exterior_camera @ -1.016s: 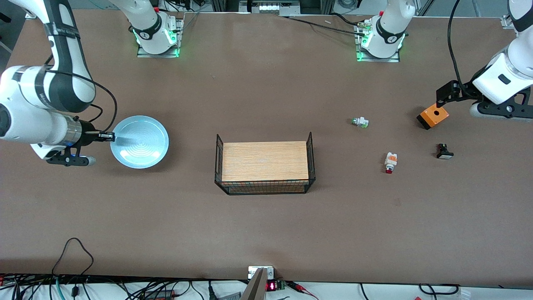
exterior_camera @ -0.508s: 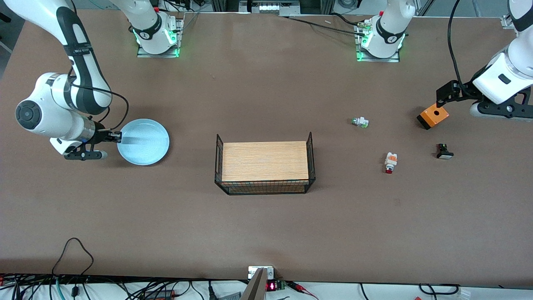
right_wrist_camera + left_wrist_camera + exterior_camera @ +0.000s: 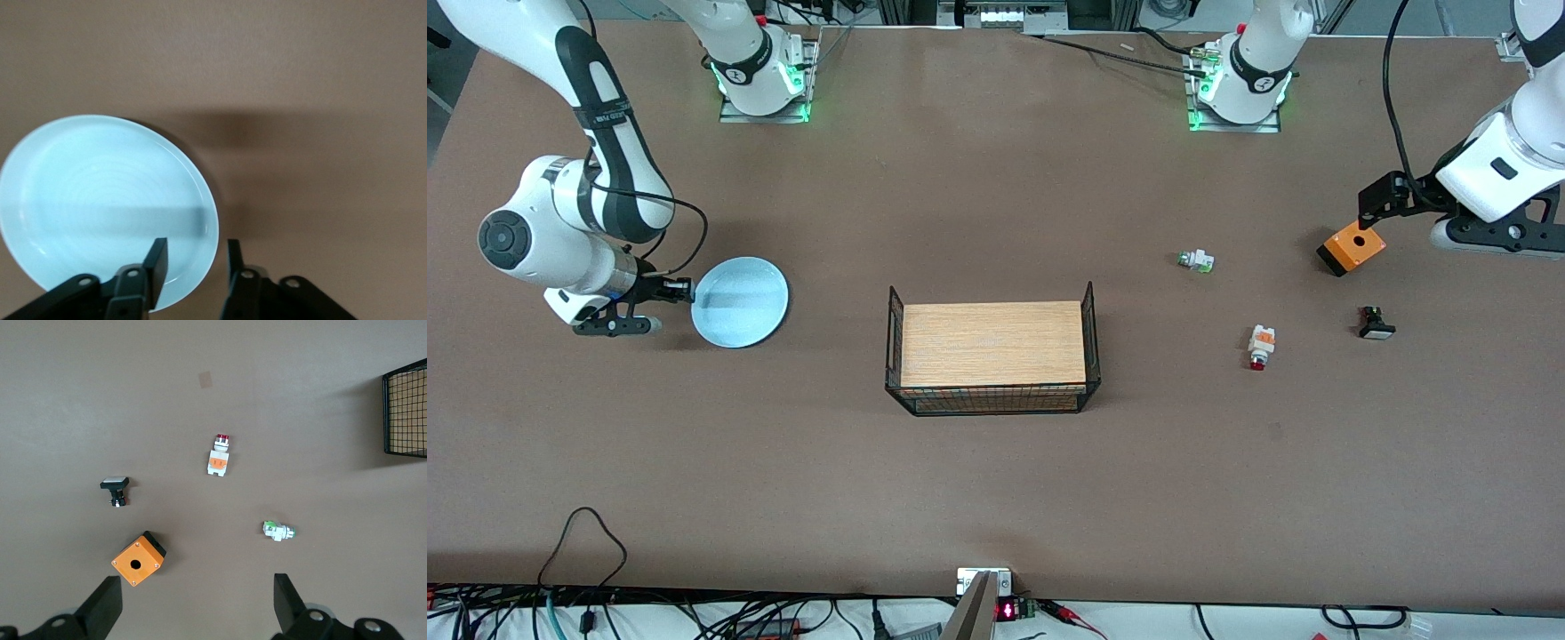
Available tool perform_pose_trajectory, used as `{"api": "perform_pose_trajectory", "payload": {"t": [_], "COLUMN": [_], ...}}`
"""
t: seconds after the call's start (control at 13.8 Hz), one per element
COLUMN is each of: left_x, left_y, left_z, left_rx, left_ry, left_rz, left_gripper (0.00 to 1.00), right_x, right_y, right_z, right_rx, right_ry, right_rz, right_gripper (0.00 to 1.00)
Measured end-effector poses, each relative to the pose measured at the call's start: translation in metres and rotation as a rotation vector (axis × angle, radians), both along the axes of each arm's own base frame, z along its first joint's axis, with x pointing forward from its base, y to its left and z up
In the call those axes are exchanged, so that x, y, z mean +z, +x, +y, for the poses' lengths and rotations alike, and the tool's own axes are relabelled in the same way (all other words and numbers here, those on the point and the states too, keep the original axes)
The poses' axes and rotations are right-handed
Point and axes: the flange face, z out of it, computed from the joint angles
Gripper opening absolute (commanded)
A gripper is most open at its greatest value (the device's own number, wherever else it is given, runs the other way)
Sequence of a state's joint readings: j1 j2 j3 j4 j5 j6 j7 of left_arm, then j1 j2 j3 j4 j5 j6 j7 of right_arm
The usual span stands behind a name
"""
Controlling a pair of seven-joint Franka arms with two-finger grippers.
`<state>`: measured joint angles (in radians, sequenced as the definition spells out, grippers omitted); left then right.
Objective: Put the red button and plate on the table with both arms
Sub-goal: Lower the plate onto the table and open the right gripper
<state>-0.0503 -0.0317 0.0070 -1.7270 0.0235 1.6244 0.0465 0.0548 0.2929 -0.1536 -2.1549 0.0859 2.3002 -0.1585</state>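
The pale-blue plate (image 3: 743,302) lies on the table (image 3: 996,480) toward the right arm's end. My right gripper (image 3: 683,291) is opening around its rim, one finger inside and one outside. In the right wrist view the rim of the plate (image 3: 100,200) runs between the fingers of the right gripper (image 3: 195,250). The red button (image 3: 1261,346) lies on the table toward the left arm's end; it also shows in the left wrist view (image 3: 219,455). My left gripper (image 3: 1378,203) is wide open and empty above the table beside an orange box, as the left wrist view (image 3: 195,607) shows.
A wooden-topped black wire rack (image 3: 992,356) stands mid-table. Around the red button lie a green-and-white part (image 3: 1195,260), a black part with a white cap (image 3: 1376,324) and the orange box with a hole (image 3: 1352,249). Cables run along the table's near edge.
My right arm has lowered the plate onto the table and shifted it slightly toward the rack. The left arm and the small parts have not moved.
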Motion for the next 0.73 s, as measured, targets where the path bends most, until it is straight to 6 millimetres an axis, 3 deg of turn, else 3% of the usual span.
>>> {"api": "perform_pose_trajectory", "payload": {"t": [0.15, 0.51, 0.73], "left_x": [0.0, 0.0, 0.0], "left_y": [0.0, 0.0, 0.0], "left_z": [0.0, 0.0, -0.001], "left_rx": [0.0, 0.0, -0.001], "left_ry": [0.0, 0.0, 0.0], "left_rz": [0.0, 0.0, 0.0], "left_gripper": [1.0, 1.0, 1.0], "right_x": [0.033, 0.129, 0.183], "right_y": [0.013, 0.049, 0.064], "right_z": [0.012, 0.069, 0.084], "right_rx": [-0.028, -0.083, -0.086], "right_ry": [0.008, 0.01, -0.035], "right_rz": [0.007, -0.006, -0.031], "right_gripper": [1.0, 1.0, 1.0]}}
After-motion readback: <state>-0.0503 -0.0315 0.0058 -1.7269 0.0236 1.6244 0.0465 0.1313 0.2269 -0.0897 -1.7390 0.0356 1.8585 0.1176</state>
